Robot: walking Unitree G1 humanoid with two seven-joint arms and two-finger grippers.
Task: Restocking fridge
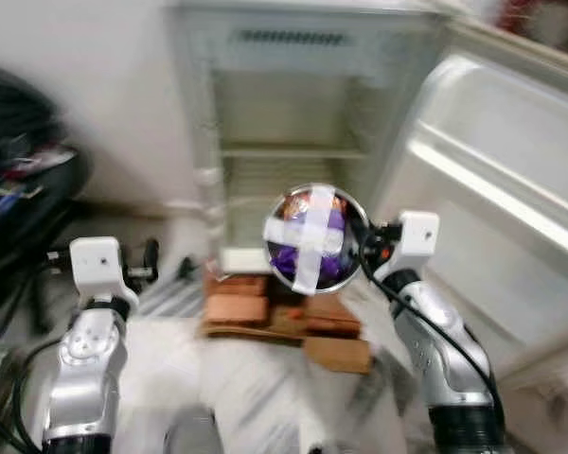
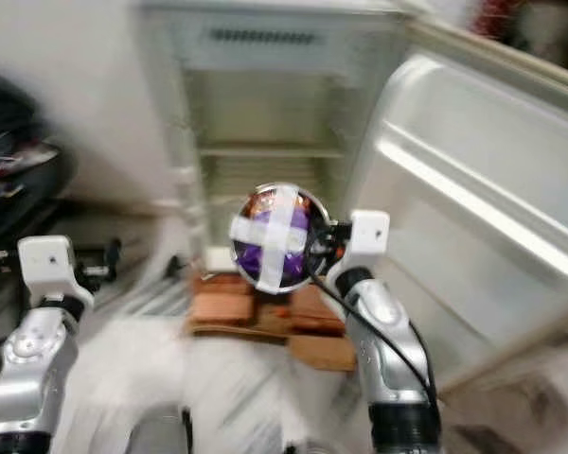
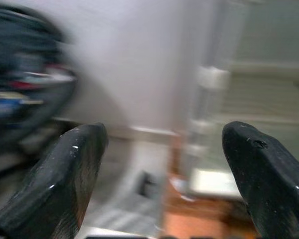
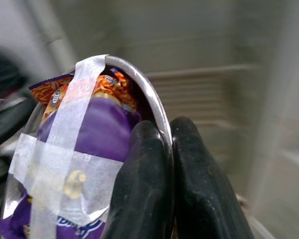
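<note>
Item: steel bowl of taped snack packets, frame centre, before the open fridge; my right gripper pinches only its rim. Left gripper: fingers spread, idle. Risk: thin rim hold may let the bowl tip or slip while I walk

Your steel bowl: round, tipped on edge, mouth facing the head camera, purple and orange snack packets taped in with a white cross. It hangs before the white fridge, door swung open, wire shelves bare
</note>
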